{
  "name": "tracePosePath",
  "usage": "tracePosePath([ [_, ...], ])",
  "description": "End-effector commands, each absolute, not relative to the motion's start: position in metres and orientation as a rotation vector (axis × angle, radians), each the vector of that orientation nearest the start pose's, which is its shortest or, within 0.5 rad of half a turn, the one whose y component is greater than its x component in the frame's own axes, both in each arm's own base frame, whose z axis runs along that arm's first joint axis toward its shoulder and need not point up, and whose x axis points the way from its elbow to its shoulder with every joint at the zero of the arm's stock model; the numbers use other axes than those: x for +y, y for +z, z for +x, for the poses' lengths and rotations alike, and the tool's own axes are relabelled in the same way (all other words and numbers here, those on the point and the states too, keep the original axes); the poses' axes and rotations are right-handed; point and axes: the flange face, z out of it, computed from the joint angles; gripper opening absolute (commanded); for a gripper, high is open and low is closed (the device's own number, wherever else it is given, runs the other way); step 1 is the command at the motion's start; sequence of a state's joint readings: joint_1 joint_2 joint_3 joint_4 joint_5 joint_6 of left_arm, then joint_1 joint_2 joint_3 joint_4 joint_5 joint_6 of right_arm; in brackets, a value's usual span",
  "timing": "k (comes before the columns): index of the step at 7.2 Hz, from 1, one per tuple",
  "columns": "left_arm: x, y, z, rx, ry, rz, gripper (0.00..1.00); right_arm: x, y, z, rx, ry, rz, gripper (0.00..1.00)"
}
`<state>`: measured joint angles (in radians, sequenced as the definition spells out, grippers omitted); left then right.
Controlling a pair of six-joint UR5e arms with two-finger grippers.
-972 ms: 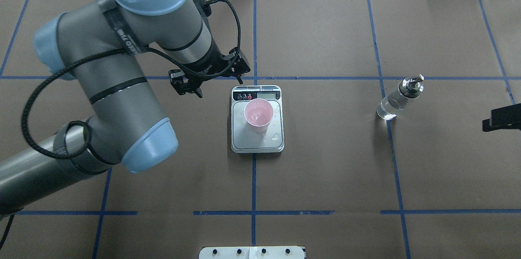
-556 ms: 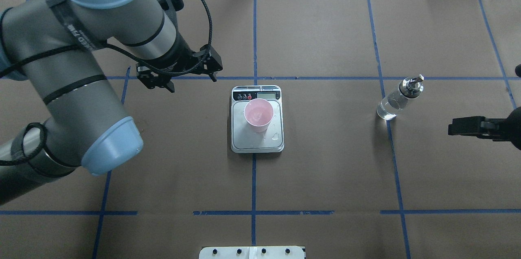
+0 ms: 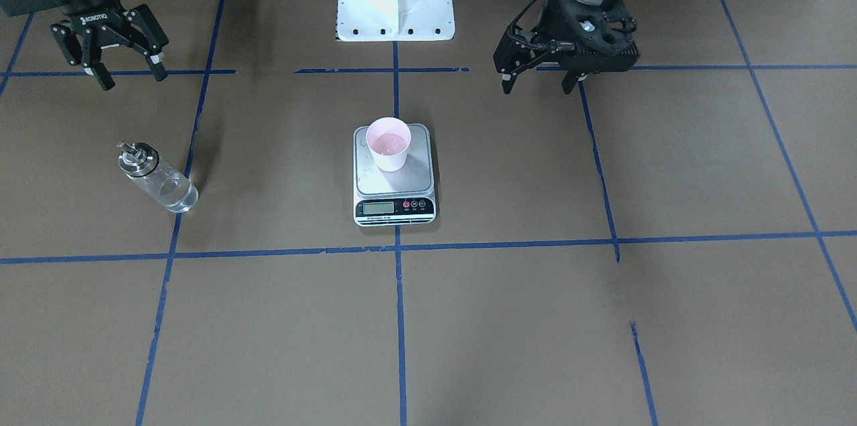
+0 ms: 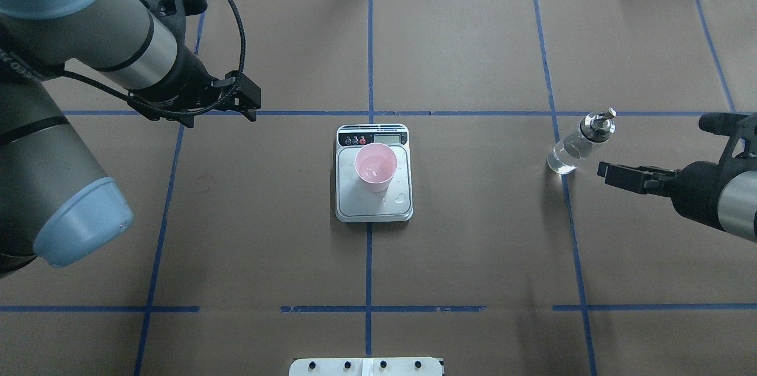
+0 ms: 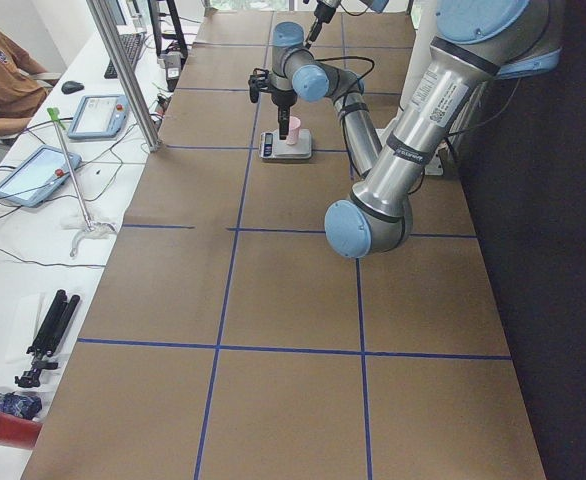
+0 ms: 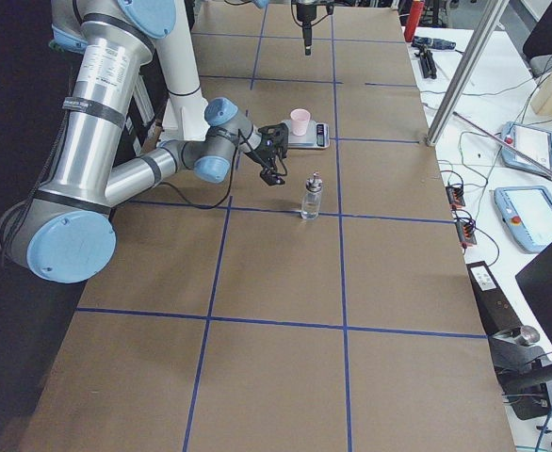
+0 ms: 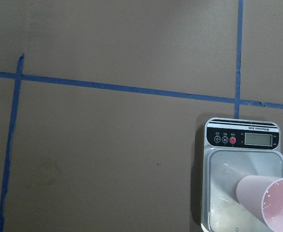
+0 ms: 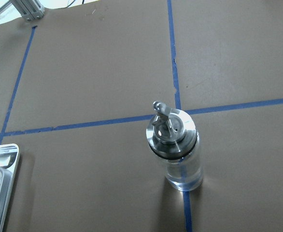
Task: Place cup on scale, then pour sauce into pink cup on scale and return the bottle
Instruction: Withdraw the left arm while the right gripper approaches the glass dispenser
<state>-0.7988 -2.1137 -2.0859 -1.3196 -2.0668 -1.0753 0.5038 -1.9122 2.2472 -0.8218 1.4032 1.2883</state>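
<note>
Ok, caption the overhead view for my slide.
Pink cup on the scale; open right pincer near the glass dispenser bottle, left pincer aside.

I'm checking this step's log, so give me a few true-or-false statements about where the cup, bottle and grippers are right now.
1. The cup stands on the scale. True.
2. The right gripper grips the bottle. False: it is open and apart from the bottle.
3. The bottle lies on its side. False: it stands upright on the table.
4. The left gripper is open and holds nothing. True.
</note>
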Motion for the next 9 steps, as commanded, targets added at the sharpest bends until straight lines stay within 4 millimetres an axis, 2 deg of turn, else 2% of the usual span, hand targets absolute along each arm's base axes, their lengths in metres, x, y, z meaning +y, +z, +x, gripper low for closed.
tracePosePath([
  [1, -0.459, 0.198, 0.282, 0.873, -0.016, 0.171, 1.0, -0.287, 0.413, -0.276, -0.873, 0.283, 0.691, 1.0],
  [2, -0.466, 0.211, 0.268, 0.848, 0.009, 0.193, 1.0, -0.283, 0.413, -0.279, -0.868, 0.286, 0.711, 1.0],
  [4, -0.478, 0.236, 0.245, 0.798, 0.091, 0.238, 1.0, -0.276, 0.431, -0.289, -0.821, 0.27, 0.737, 1.0],
  [6, -0.493, 0.277, 0.197, 0.718, 0.194, 0.292, 1.0, -0.277, 0.454, -0.301, -0.733, 0.298, 0.855, 1.0],
  [8, -0.505, 0.314, 0.161, 0.66, 0.251, 0.303, 1.0, -0.286, 0.449, -0.322, -0.737, 0.33, 0.9, 1.0],
  [9, -0.51, 0.332, 0.137, 0.63, 0.275, 0.31, 1.0, -0.288, 0.451, -0.321, -0.723, 0.34, 0.916, 1.0],
])
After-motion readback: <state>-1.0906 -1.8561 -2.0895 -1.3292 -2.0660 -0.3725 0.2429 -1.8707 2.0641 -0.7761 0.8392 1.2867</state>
